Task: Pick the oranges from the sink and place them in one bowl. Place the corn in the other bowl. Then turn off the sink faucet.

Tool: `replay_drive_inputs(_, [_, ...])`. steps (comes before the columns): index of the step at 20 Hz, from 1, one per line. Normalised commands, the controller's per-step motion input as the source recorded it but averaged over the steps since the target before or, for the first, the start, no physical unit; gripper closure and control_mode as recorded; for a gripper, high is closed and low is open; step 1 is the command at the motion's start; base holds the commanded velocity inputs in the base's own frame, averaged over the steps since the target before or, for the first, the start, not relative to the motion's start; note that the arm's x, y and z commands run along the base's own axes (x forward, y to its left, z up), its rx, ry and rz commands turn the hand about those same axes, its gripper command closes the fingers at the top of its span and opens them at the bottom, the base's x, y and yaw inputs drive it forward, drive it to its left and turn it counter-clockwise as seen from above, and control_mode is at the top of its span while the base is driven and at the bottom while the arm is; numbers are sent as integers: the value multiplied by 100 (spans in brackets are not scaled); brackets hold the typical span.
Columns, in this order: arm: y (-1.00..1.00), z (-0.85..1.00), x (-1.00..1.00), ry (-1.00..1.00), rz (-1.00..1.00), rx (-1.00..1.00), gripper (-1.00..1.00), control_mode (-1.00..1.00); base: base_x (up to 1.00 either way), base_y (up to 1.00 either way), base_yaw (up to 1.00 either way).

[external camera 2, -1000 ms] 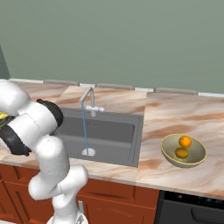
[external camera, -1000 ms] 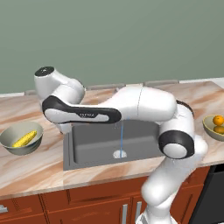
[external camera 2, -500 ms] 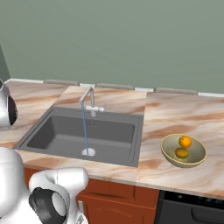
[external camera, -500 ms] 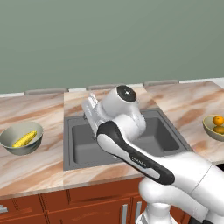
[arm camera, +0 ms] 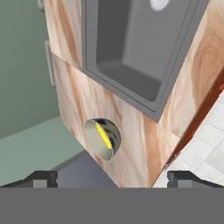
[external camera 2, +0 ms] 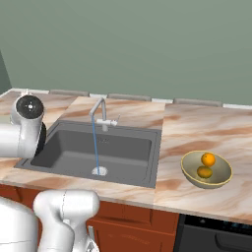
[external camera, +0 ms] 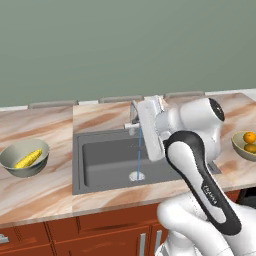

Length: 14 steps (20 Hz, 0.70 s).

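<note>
Gripper (arm camera: 112,179): we see the two dark tips far apart at the bottom of the hand view, jaws wide, nothing between them.
Sink faucet (external camera 2: 100,114): upright at the back rim of the sink (external camera 2: 59,142), spout angled forward; we read a thin blue stream falling to the round drain, so the water is on. The small side lever sits at its base.
Oranges (external camera 2: 208,159): both lie in the olive-khaki bowl (external camera 2: 189,174) on the counter to the right of the sink.
Corn (external camera: 28,158): lies in the pale grey-green bowl (external camera: 10,153) to the left of the sink.
Basin: we find no fruit in it.
Arm: in the left base view it is folded over the sink's right half, the hand near the faucet.
Step in hand: we judge both sortings done; shutting off the tap remains.
How to do it well: we would turn the hand toward the faucet first, since the hand view looks across the counter at the corn bowl, not at the lever. Then come in beside the base, clear of the spout, and push the lever with one fingertip, not a pinch.
Check: we would count it done when the stream stops.
</note>
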Motion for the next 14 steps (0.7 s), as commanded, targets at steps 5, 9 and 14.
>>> replay_drive_inputs(5, [-76, 39, -42, 0, -3, 3, -100, -100, 0, 0, 0])
replay_drive_inputs(9, [-87, 10, -49, 0, -12, 18, -100, -100, 0, 0, 0])
replay_drive_inputs(14, [-84, -1, -12, 0, -22, 35, -100, -100, 0, 0, 0])
